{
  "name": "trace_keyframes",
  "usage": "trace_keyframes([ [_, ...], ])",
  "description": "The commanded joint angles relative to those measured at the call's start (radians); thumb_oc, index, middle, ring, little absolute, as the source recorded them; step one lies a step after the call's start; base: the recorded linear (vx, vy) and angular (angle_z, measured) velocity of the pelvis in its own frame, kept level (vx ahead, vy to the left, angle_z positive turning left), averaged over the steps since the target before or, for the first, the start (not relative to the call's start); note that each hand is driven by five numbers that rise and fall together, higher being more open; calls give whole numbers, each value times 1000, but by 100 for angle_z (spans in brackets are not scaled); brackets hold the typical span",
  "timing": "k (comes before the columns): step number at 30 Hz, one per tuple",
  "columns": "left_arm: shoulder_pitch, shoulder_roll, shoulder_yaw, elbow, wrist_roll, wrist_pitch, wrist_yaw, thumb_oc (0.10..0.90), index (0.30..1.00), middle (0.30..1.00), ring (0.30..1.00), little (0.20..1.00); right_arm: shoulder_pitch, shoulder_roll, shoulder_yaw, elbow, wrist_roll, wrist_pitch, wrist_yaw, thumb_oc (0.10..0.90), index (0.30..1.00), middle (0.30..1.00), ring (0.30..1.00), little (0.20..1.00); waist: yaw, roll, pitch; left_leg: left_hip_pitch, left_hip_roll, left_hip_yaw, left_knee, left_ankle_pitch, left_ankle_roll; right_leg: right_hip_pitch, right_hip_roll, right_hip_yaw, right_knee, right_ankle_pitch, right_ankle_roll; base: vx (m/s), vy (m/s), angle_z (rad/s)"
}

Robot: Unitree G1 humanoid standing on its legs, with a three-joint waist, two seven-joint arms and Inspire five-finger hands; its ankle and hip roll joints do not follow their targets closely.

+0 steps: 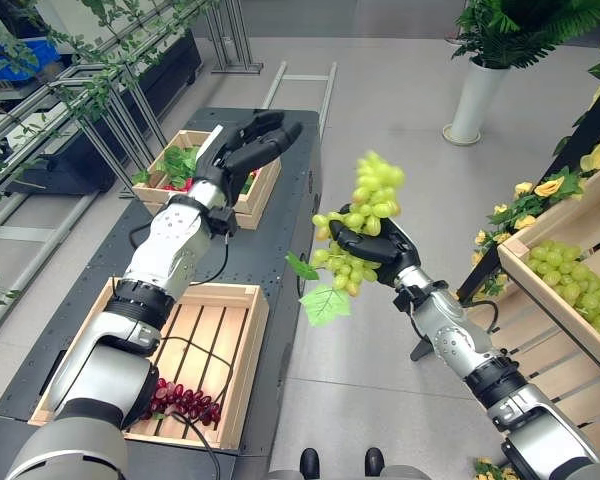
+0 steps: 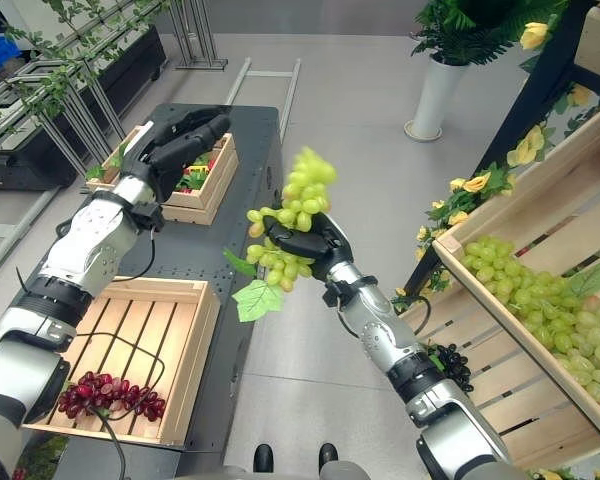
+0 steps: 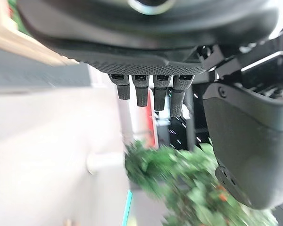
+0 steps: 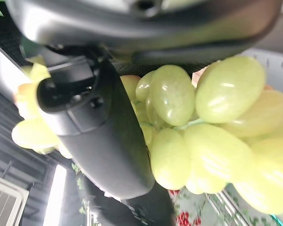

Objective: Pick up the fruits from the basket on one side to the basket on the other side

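Left to right. Near crate (image 1: 242, 345) on the tabletop (image 1: 280, 240) holds 1 bunch of red grapes (image 1: 185, 402) in its front corner, rest of the slats bare. Far crate (image 1: 262, 192) beyond it holds leafy greens and red fruit.

Left hand (image 1: 248, 143) is over the far crate, fingers straight and relaxed, holding nothing; moving.

Right hand (image 1: 372, 247) is up in the air over the floor, between the tabletop and the shelf crate (image 1: 540, 262) of green grapes on the right. Fingers and thumb are curled round a bunch of green grapes (image 1: 365, 215); the wrist view shows the thumb pressed across the berries.

Step in hand, my read: transfer, mid-carry, bunch clear of both sides. Shelf crate looks like the drop target.

Bunch orientation: long axis roughly upright, leaning slightly. 1 end sticks up above the hand, the other hangs below with a green leaf (image 1: 325, 304) dangling at the bottom.

Next move calls for: swing right over the shelf crate, lower, then spread the fingers. Watch the dangling leaf on the crate rim.
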Motion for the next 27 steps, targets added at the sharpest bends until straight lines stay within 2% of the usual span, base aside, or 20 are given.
trace_keyframes([
  [1, -47, 46, 64, 89, 12, -116, 22, 800, 900, 900, 900, 900, -41, 23, -102, -34, -5, -168, 97, 400, 300, 300, 300, 300, -11, 0, -149, -9, -18, 0, 2, -99, -41, -2, 17, -16, 2, -32, -11, 2, 12, -7],
  [7, -8, 46, 104, 144, 1, -124, 26, 800, 900, 900, 900, 900, -18, 2, -126, -31, -39, -166, 111, 400, 300, 300, 300, 300, -25, -3, -145, -7, -15, 11, 2, -101, -42, -5, 20, -7, 2, -30, -11, 2, 11, -7],
  [13, 96, 19, 135, 141, 117, -165, 26, 800, 900, 900, 900, 900, 33, -36, -147, -71, -174, -143, 111, 400, 300, 300, 300, 300, -32, -11, -137, -8, -15, 15, 2, -101, -40, -8, 24, 4, 2, -28, -12, 1, 6, -7],
  [14, 134, 5, 138, 126, 168, -197, 41, 800, 900, 900, 900, 900, 53, -52, -156, -95, -201, -133, 118, 400, 300, 300, 300, 300, -33, -16, -132, -9, -15, 15, 2, -101, -38, -10, 25, 7, 2, -26, -12, 0, 0, 0],
  [16, 189, -18, 145, 93, 169, -237, 36, 800, 900, 900, 900, 900, 82, -70, -176, -129, -216, -131, 124, 400, 300, 300, 300, 300, -32, -22, -129, -10, -15, 13, 2, -101, -36, -12, 27, 10, 2, -25, -12, 0, 0, 0],
  [18, 299, -74, 168, 26, 238, -257, 38, 800, 900, 900, 900, 900, 123, -84, -213, -181, -251, -129, 141, 400, 300, 300, 300, 300, -29, -32, -123, -10, -15, 11, 2, -104, -33, -14, 31, 19, 2, -22, -12, 0, 0, 0],
  [23, 466, -166, 171, -58, 324, -245, 66, 800, 900, 900, 900, 900, 173, -120, -273, -312, -303, -91, 141, 400, 300, 300, 300, 300, -32, -50, -113, -3, -12, 23, 2, -109, -29, -14, 40, 38, 2, -17, -10, 15, 20, -11],
  [27, 550, -208, 174, -77, 343, -234, 44, 800, 900, 900, 900, 900, 201, -156, -327, -402, -320, -54, 145, 400, 300, 300, 300, 300, -39, -61, -112, 3, -7, 45, 2, -114, -27, -14, 49, 58, 2, -11, -8, 41, 35, -22],
])
